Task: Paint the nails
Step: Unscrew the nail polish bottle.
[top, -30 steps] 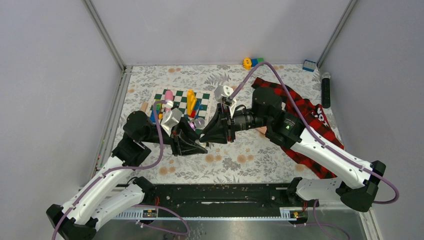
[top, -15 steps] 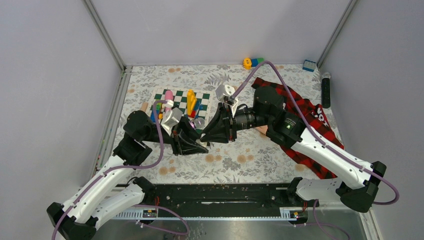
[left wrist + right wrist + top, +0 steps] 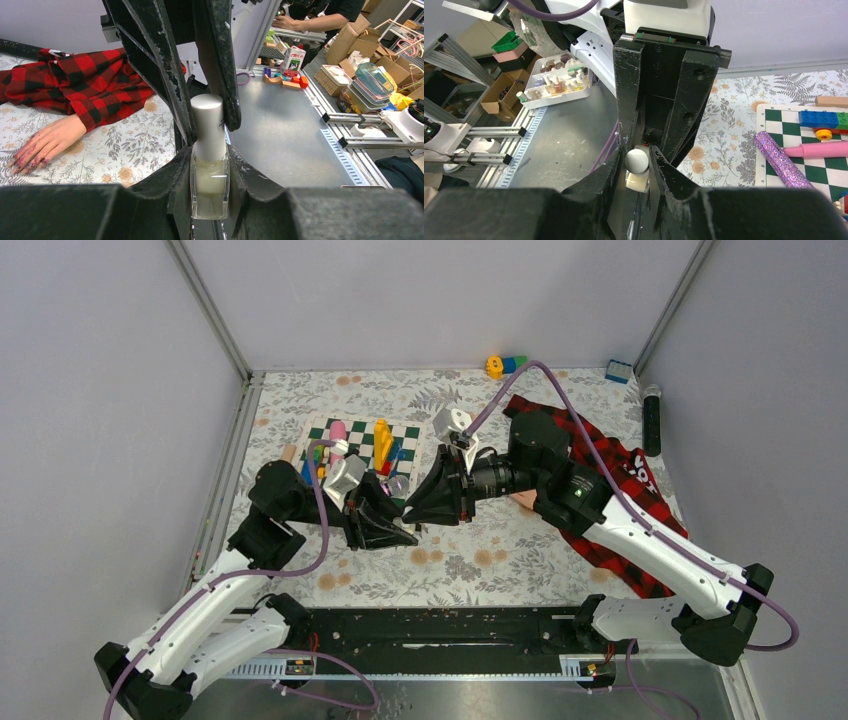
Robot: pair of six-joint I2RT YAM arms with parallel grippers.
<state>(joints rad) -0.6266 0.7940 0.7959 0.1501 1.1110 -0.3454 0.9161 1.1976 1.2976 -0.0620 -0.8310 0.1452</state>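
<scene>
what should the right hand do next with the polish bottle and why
Probably twist the cap loose: the right hand is clamped on it while the left hand holds the bottle, and the closed bottle lets nothing reach the nails.

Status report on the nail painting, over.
Left gripper shut on polish bottle. Right gripper shut on cap, cap seated. Nails lie apart, nothing on them.

Grey walls point(image 3: 420, 300) enclose a floral-clothed table point(image 3: 480, 560).
</scene>
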